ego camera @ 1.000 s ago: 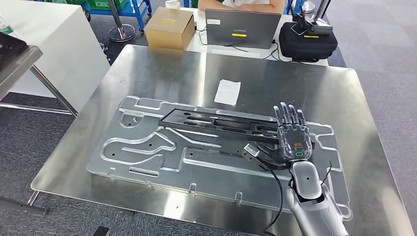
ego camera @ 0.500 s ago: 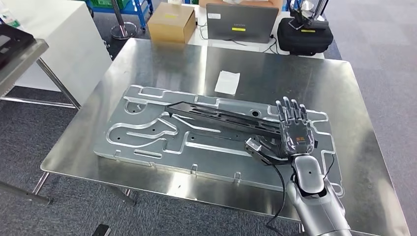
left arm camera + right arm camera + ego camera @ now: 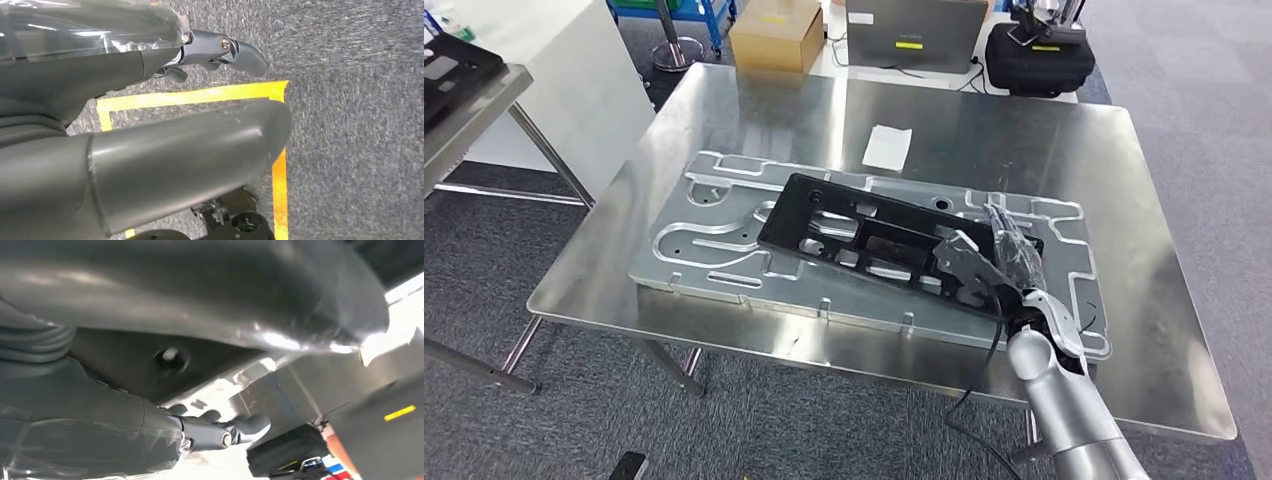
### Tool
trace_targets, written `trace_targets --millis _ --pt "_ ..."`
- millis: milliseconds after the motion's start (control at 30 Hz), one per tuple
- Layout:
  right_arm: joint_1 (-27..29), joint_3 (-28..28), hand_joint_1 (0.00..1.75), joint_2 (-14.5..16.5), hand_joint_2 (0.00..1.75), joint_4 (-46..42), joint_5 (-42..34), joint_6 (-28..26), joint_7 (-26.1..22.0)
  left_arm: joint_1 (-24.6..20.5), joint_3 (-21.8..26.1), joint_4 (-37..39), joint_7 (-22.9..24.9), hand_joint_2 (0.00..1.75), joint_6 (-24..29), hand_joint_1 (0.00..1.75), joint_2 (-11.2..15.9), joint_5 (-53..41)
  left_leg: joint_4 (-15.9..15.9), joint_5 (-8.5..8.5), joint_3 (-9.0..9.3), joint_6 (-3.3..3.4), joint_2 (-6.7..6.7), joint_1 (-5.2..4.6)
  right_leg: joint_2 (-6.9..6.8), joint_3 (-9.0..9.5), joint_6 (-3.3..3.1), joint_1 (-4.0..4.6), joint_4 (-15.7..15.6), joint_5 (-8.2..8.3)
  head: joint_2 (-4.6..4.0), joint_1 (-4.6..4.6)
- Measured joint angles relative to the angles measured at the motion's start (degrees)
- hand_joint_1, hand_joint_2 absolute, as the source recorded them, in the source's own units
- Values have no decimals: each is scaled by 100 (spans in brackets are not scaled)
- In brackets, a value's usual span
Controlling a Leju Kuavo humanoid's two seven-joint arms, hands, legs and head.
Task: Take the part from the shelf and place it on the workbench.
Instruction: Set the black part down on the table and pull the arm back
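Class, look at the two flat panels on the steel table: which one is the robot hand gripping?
The black slotted panel: the right robot hand grips its near end. The silver grooved plate lies flat beneath it, untouched.

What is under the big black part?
Under the black part lies a grooved metal plate on the shiny workbench. The right hand holds the part's end. The grooves directly beneath the part are covered.

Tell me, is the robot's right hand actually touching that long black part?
Touching. In the head view the right hand wraps the black part's near end, fingers over its top face, thumb on its near edge.
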Motion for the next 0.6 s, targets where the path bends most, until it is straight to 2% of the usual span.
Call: trace_targets --millis 67,100,133,200,233,267,300,333,367,433,467,533,600 --pt "-65 0 0 11 0 50 -119 1 45 2 -1 0 3 0 -1 0 4 20 16 1 -22 -67 -8 5 -14 -5 -75 -20 -64 68 0 -1" --pt "-88 0 0 20 0 69 -150 0 56 5 -1 0 4 0 -1 0 7 23 132 -100 -76 -95 -14 11 -24 -13 -119 -35 -98 112 0 -9" --pt "-107 0 0 30 0 89 -171 0 62 6 -1 0 6 0 -2 0 11 25 371 -278 -176 -118 -19 19 -35 -27 -158 -50 -126 154 0 -22" --pt "-129 0 0 43 0 130 -193 -2 69 10 -1 0 10 0 -2 0 17 25 1106 -724 -451 -157 -22 39 -41 -82 -194 -45 -127 199 1 -45" --pt "-131 0 0 48 0 152 -216 -1 77 12 0 0 14 0 -2 0 19 26 1417 -852 -551 -172 -21 43 -41 -110 -196 -41 -117 213 1 -49" --pt "-131 0 0 51 0 174 -263 -1 94 15 0 0 21 0 -1 0 20 26 1552 -869 -568 -180 -21 43 -41 -133 -192 -37 -105 223 0 -50" --pt "-135 0 0 52 0 196 -331 -3 121 18 -1 0 27 0 -1 0 21 29 1482 -786 -487 -181 -20 43 -41 -151 -186 -36 -90 229 0 -51" --pt "-147 0 0 55 0 220 -419 -8 153 19 -1 0 34 0 0 0 23 34 1211 -631 -306 -173 -20 43 -41 -164 -179 -35 -72 230 0 -51" --pt "-170 1 0 59 0 240 -498 -15 178 19 -1 0 39 0 0 0 27 38 817 -483 -74 -157 -19 42 -42 -175 -169 -34 -54 228 -1 -51" --pt "-231 3 0 76 0 268 -595 -43 183 19 -1 0 40 0 0 0 40 55 186 -327 287 -112 -24 21 -39 -207 -126 -19 -17 228 0 -50" --pt "-253 8 0 89 0 273 -611 -65 168 23 -1 0 36 0 0 0 46 65 44 -328 357 -85 -27 9 -36 -223 -98 -11 -4 233 0 -51" --pt "-259 38 0 120 0 273 -595 -133 127 39 0 0 13 0 -1 0 50 106 -7 -313 357 -26 -27 7 -31 -240 -40 1 5 254 1 -47" --pt "-251 79 0 144 0 258 -527 -237 76 50 1 0 -22 0 -8 0 48 145 -54 -257 350 47 -18 33 -17 -305 19 -1 140 128 0 -35"
